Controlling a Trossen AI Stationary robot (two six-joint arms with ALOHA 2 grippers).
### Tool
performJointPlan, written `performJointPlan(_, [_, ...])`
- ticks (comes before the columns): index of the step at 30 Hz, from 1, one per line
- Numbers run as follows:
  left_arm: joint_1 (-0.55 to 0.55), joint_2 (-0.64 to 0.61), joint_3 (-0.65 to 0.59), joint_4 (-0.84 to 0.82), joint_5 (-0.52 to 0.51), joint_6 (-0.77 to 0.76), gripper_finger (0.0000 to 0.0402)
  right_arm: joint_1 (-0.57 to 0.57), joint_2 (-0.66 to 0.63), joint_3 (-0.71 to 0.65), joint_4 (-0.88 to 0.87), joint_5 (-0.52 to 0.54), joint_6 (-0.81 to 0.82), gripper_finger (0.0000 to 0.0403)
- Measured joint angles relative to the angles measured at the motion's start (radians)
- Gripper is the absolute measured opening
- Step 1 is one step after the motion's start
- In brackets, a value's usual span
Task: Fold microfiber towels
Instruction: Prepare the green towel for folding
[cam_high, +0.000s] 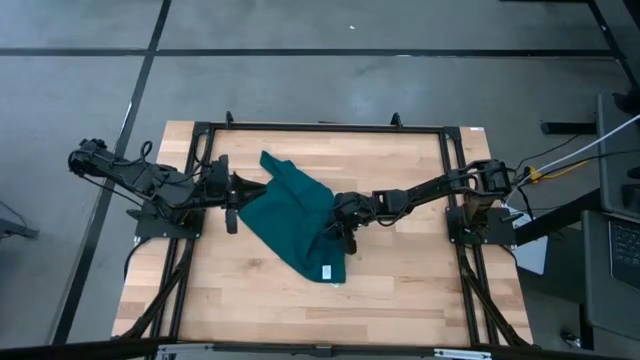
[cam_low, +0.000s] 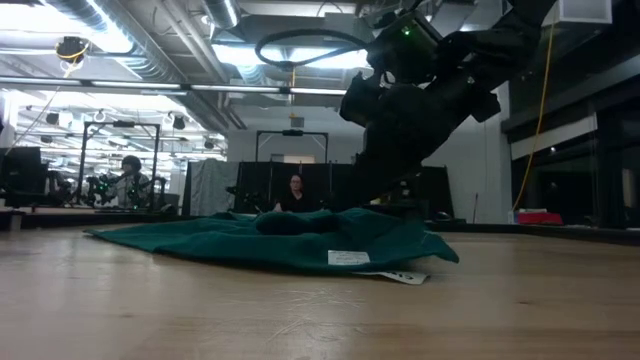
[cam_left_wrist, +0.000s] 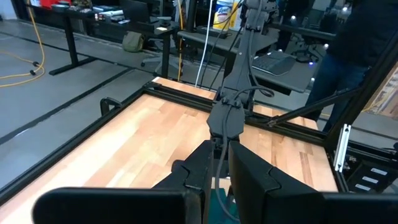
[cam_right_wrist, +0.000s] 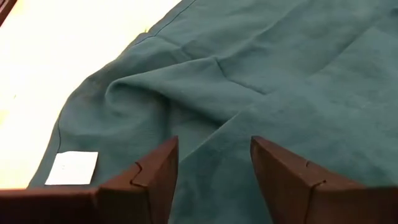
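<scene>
Wood table (cam_high: 400, 290) | teal towel (cam_high: 295, 215) rumpled, white tag (cam_high: 326, 271) up | right gripper (cam_right_wrist: 214, 165) over towel, fingers apart, empty | left gripper (cam_high: 233, 190) high above table, state unclear

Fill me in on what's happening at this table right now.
A two-armed robot is working on a dark teal towel that lies rumpled, partly folded, on the wooden table, its white tag facing up near one corner. The right gripper hovers just over the towel's right side with its jaws open, holding nothing. The left gripper is held high above the towel's left edge. People sit in the room behind.
</scene>
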Motion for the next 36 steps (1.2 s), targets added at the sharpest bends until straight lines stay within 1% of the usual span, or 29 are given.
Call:
performJointPlan(3, [0.000, 0.000, 0.000, 0.000, 0.000, 0.005, 0.0047, 0.010, 0.000, 0.000, -0.005, 0.003, 0.006, 0.0197])
performJointPlan(6, [0.000, 0.000, 0.000, 0.000, 0.000, 0.009, 0.0047, 0.023, 0.001, 0.000, -0.005, 0.010, 0.006, 0.0182])
performJointPlan(12, [0.000, 0.000, 0.000, 0.000, 0.000, 0.016, 0.0047, 0.030, 0.011, 0.000, 0.011, 0.060, -0.009, 0.0155])
performJointPlan(15, [0.000, -0.003, 0.000, 0.000, 0.001, 0.016, 0.0047, 0.024, 0.046, -0.001, 0.022, 0.057, -0.009, 0.0155])
performJointPlan(19, [0.000, -0.016, 0.001, 0.000, 0.006, 0.012, 0.0047, 0.019, 0.067, -0.001, 0.040, 0.006, 0.008, 0.0169])
performJointPlan(22, [0.000, -0.031, 0.001, -0.005, 0.006, 0.016, 0.0047, 0.019, 0.063, -0.001, 0.029, 0.029, 0.008, 0.0176])
performJointPlan(24, [0.000, -0.041, 0.001, -0.006, 0.006, 0.024, 0.0047, 0.019, 0.063, -0.001, 0.022, 0.050, 0.010, 0.0173])
performJointPlan(27, [0.000, -0.050, 0.001, -0.007, 0.003, 0.034, 0.0047, 0.019, 0.061, 0.000, -0.023, 0.094, 0.011, 0.0142])
performJointPlan(29, [0.000, -0.055, 0.001, -0.008, 0.003, 0.035, 0.0047, 0.019, 0.061, 0.000, -0.032, 0.098, -0.003, 0.0106])
performJointPlan(33, [0.000, -0.059, 0.001, -0.013, 0.002, 0.039, 0.0047, 0.019, 0.061, 0.000, -0.030, 0.055, -0.024, 0.0022])
performJointPlan(34, [0.000, -0.061, 0.001, -0.014, 0.002, 0.039, 0.0047, 0.019, 0.061, 0.000, -0.030, 0.055, -0.027, 0.0013])
performJointPlan(36, [0.000, -0.061, 0.001, -0.022, -0.003, 0.038, 0.0047, 0.019, 0.061, 0.000, -0.031, 0.066, -0.024, 0.0012])
